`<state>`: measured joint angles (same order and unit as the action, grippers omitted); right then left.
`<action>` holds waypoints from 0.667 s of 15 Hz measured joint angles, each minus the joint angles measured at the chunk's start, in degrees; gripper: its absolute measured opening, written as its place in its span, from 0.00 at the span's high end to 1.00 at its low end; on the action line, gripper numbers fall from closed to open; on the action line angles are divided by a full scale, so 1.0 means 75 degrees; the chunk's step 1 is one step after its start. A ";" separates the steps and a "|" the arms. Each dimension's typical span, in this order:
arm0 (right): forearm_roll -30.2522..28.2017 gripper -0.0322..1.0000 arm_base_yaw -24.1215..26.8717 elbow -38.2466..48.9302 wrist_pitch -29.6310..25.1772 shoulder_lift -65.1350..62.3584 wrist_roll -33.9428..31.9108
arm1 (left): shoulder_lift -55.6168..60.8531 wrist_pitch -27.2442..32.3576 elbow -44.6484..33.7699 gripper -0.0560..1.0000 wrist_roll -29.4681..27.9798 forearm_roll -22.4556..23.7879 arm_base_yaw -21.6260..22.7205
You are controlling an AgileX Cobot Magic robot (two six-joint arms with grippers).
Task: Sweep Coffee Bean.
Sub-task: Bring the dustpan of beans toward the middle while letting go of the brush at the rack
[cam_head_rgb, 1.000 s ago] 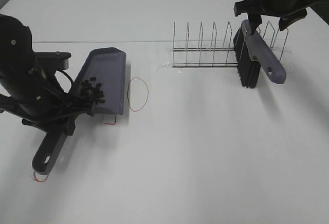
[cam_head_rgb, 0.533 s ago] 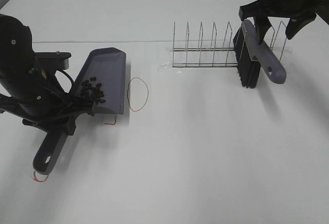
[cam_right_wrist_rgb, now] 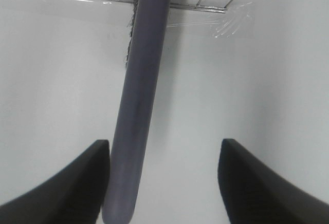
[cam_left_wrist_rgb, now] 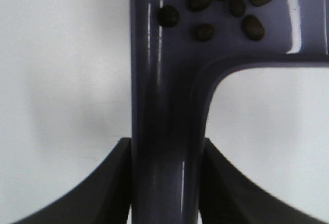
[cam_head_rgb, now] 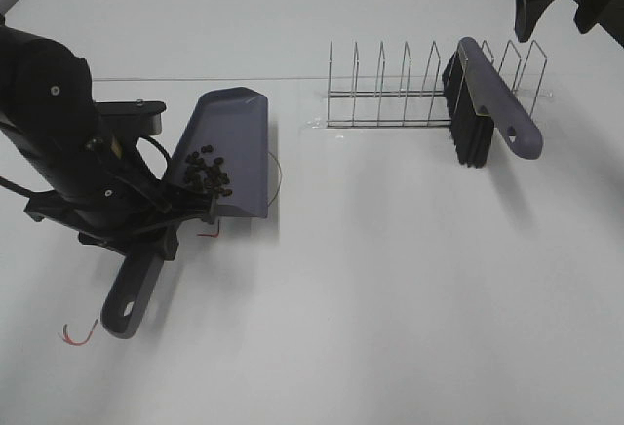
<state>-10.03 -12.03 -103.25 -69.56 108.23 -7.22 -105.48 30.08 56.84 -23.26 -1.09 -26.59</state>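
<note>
The left tool (cam_left_wrist_rgb: 167, 183) is clamped on the dustpan (cam_head_rgb: 229, 152) handle, with the coffee beans (cam_head_rgb: 207, 173) piled in the pan just ahead along that handle's line. The right tool (cam_right_wrist_rgb: 162, 183), spread and empty, hangs above the brush (cam_head_rgb: 487, 108), far from the beans.

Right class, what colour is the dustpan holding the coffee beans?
The dustpan is a muted greyish purple, clearest in the left wrist view.

A robot test bench, lab-like; a bare white tabletop (cam_head_rgb: 390, 298) carries a wire rack (cam_head_rgb: 409, 89) taped down, with black robot arms beside it.
</note>
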 joint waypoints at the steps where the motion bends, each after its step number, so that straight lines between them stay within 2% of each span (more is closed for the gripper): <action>1: 0.0053 0.38 0.0000 0.0138 0.0000 -0.0267 0.0000 | -0.0015 -0.0046 0.0000 0.62 -0.0153 0.0000 -0.0031; 6: 0.0176 0.38 0.0000 0.1917 -0.0008 -0.2070 -0.0008 | -0.0718 -0.0122 0.0222 0.62 -0.0229 -0.0038 -0.0122; 10: 0.0275 0.38 0.0000 0.3827 0.0023 -0.3835 -0.0153 | -0.1077 -0.0084 0.0466 0.62 -0.0229 -0.0046 -0.0153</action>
<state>-7.96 -12.03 -74.54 -69.39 79.47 -8.37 -113.56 29.45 60.33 -24.98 -1.43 -27.73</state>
